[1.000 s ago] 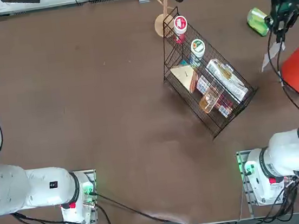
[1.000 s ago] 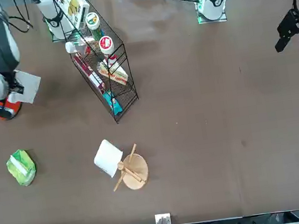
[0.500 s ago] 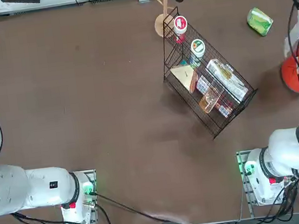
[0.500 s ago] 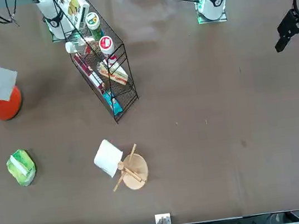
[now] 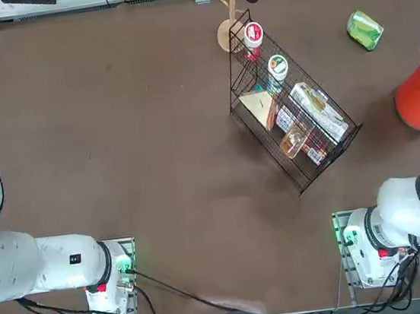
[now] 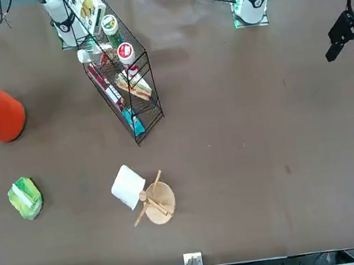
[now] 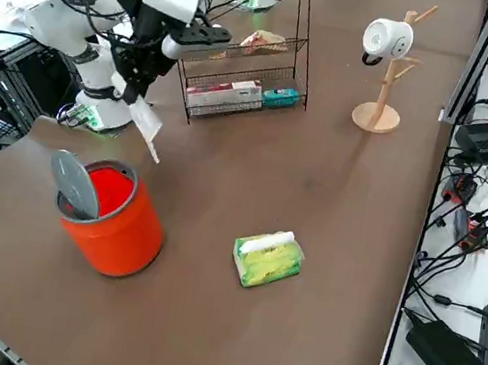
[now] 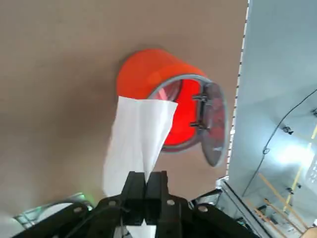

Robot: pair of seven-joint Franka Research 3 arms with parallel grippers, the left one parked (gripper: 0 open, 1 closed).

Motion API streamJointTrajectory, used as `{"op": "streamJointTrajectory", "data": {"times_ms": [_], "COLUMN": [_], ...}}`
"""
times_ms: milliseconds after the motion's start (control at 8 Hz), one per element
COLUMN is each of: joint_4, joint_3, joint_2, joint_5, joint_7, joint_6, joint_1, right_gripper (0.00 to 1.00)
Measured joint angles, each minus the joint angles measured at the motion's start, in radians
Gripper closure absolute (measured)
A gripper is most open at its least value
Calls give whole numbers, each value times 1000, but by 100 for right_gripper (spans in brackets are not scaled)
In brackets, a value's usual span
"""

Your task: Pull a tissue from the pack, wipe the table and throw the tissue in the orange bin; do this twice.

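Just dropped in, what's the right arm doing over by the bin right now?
The right gripper has its jaws shut on a white tissue, which hangs from them in the air above the table, beside the orange bin. The bin's swing lid is tipped open. The tissue has not been dropped in. The green pack lies on the table near the bin, with a white tissue edge showing at its top.

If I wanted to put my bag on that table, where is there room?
The whole stretch of table left of the basket in the top view is bare. The side with the bin and pack is busier: the hand hangs there, pinching a tissue.
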Motion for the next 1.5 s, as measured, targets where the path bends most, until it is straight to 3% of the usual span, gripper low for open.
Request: {"op": "streamJointTrajectory", "data": {"times_ms": [500,1000,1500], "joint_4": [2,1,2], "joint_3": [-3,-3,0], "joint_2": [14,74,123], "joint_5": [-16,-16,-16], "joint_7": [-165,-180,-182], "joint_6": [34,81,115], "joint_1": [-129,-173,-178], "right_gripper": [99,97,25]}}
